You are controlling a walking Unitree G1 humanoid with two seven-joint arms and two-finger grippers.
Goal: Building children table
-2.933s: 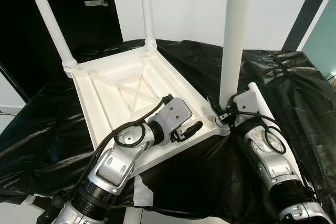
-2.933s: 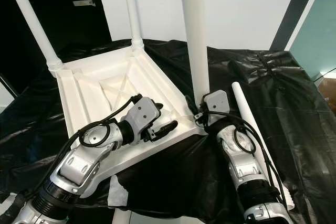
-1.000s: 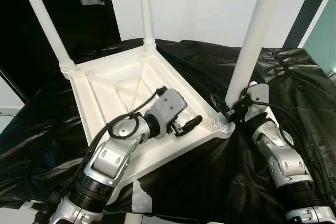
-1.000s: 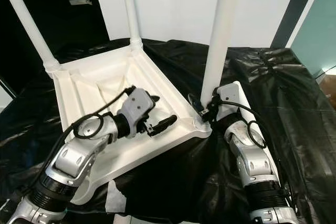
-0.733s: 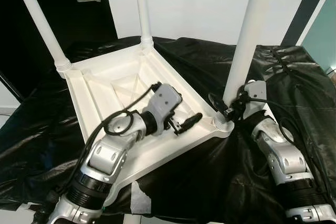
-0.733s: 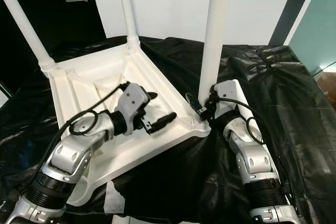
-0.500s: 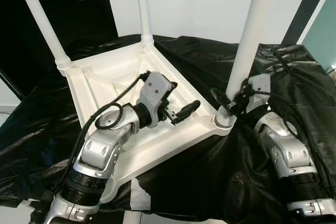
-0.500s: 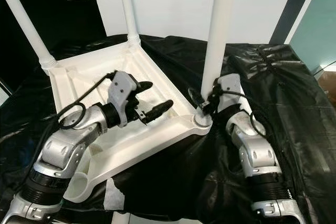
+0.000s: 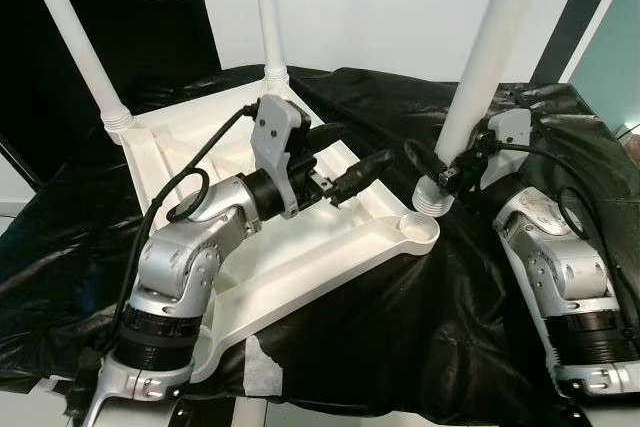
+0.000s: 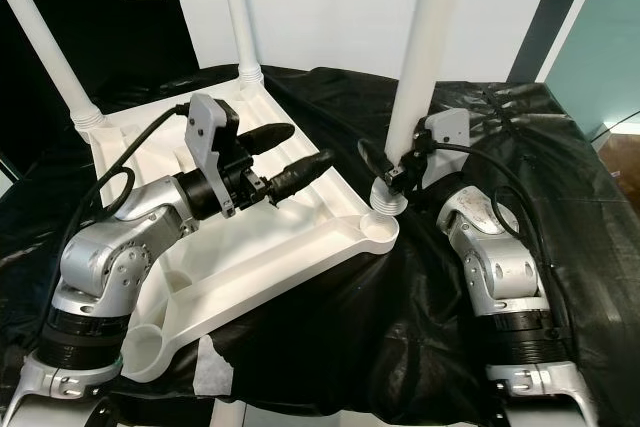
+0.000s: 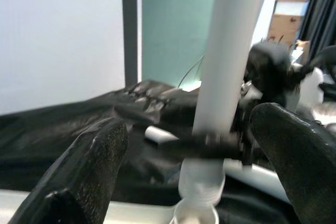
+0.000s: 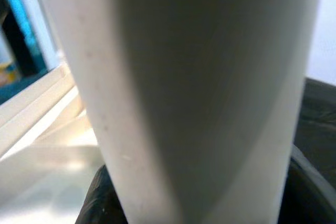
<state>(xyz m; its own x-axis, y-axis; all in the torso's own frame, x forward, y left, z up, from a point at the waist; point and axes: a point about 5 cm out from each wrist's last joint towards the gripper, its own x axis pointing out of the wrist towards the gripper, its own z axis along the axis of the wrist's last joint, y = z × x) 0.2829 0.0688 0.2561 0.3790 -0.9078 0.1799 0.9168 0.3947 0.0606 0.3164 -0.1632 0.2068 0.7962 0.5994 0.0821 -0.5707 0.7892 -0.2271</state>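
A white plastic children's table top [image 9: 190, 162] lies upside down on a black plastic sheet [image 9: 400, 317] spread over the work surface, its ribbed underside facing up with raised diagonal braces and a round socket at each corner. Two white legs already stand in the far corners: the far-left leg [image 9: 75, 42] and the far-right leg [image 9: 268, 17], each rising from a ringed collar and running out of the top of the frame. The near-right socket [image 9: 416, 230] is an open white cup with nothing in it, and the near-left socket [image 10: 146, 344] sits at the near corner, likewise open. The right gripper [image 9: 440, 169] is clamped around the lower end of a third leg [image 9: 490, 57], a smooth white tube that leans slightly and ends in a threaded collar held just above and beside the near-right socket, not seated in it; in the right wrist view the tube [image 12: 194, 87] sits close between the black fingers. The left gripper [image 9: 345, 157] hovers over the right edge of the table top with its two long black fingers spread apart and holding nothing, pointing toward the third leg; the left wrist view looks between its fingers [image 11: 94, 166] at that leg. A white wall [image 9: 400, 7] and a dark door [image 9: 150, 7] stand behind.
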